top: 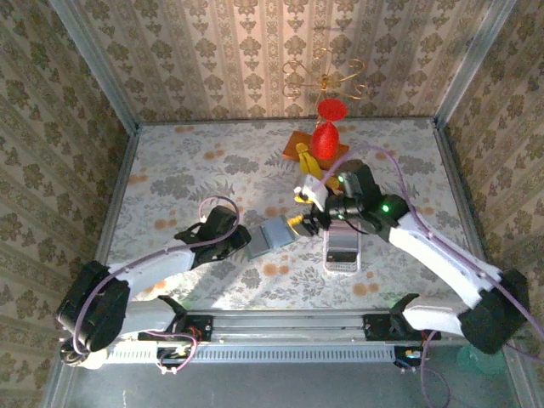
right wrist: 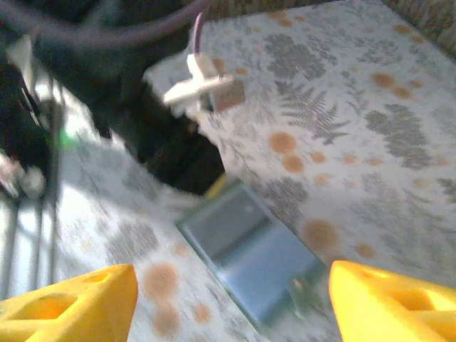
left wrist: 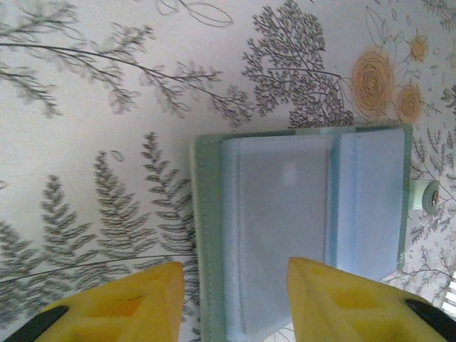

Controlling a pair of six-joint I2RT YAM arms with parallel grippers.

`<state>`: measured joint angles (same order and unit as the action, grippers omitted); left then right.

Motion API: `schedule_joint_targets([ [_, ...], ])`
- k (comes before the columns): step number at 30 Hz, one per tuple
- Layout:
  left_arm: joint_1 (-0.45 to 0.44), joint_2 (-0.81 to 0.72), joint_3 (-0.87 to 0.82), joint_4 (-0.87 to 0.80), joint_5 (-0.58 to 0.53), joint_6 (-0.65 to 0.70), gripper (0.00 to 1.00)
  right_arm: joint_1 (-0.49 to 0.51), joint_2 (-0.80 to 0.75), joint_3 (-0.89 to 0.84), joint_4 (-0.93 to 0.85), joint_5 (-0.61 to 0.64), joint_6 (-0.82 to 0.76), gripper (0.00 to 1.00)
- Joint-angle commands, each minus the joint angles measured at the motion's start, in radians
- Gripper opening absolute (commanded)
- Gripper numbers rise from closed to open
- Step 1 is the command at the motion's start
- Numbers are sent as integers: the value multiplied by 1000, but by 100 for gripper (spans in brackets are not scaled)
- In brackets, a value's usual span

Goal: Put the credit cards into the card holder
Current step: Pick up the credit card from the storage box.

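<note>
The card holder (top: 272, 235) lies open on the flowered table, its sage-green edge and pale blue sleeves (left wrist: 299, 214) facing up. A greyish card (left wrist: 281, 206) appears to sit in its left sleeve. My left gripper (left wrist: 235, 274) is open; one yellow fingertip hangs over the table and the other over the sleeve, with the holder's left edge between them. My right gripper (right wrist: 231, 285) hovers wide open above the holder (right wrist: 249, 246), nothing between its fingers. In the top view it (top: 297, 223) is at the holder's right corner. The remaining credit cards (top: 344, 252) lie as a striped row.
The cards rest in a long white tray (top: 343, 270) right of the holder, under the right arm. A red ornament on an orange base (top: 325, 140) stands at the back centre. Patterned walls close in the table on three sides.
</note>
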<state>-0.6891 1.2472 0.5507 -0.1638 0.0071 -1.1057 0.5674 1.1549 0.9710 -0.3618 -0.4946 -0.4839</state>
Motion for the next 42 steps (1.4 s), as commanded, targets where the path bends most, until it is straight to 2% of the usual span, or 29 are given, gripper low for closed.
schedule_joint_targets([
  [1,-12,38,26,-3,14,26,46,-20,-69,-112,-160,209,-463,80],
  [5,-22,78,43,8,28,36,51,-116,-124,-158,-294,237,-676,82],
  [8,-29,92,52,3,24,34,54,-159,-158,-236,-277,281,-744,83],
  [14,-36,101,43,20,24,23,56,-169,-184,-383,-126,334,-771,89],
  [21,-36,102,35,24,24,18,56,-166,-148,-438,17,373,-791,90],
  [27,-36,102,25,39,24,15,56,-165,-94,-441,75,372,-790,82],
  [35,-36,104,20,46,24,14,54,-134,-40,-430,70,349,-794,77],
  [37,-36,104,20,47,26,11,53,-129,-27,-422,75,350,-794,71],
  [40,-36,104,20,49,27,12,52,-129,-26,-411,71,361,-795,56],
  [42,-35,106,22,49,28,12,51,-129,-42,-408,59,369,-797,53],
])
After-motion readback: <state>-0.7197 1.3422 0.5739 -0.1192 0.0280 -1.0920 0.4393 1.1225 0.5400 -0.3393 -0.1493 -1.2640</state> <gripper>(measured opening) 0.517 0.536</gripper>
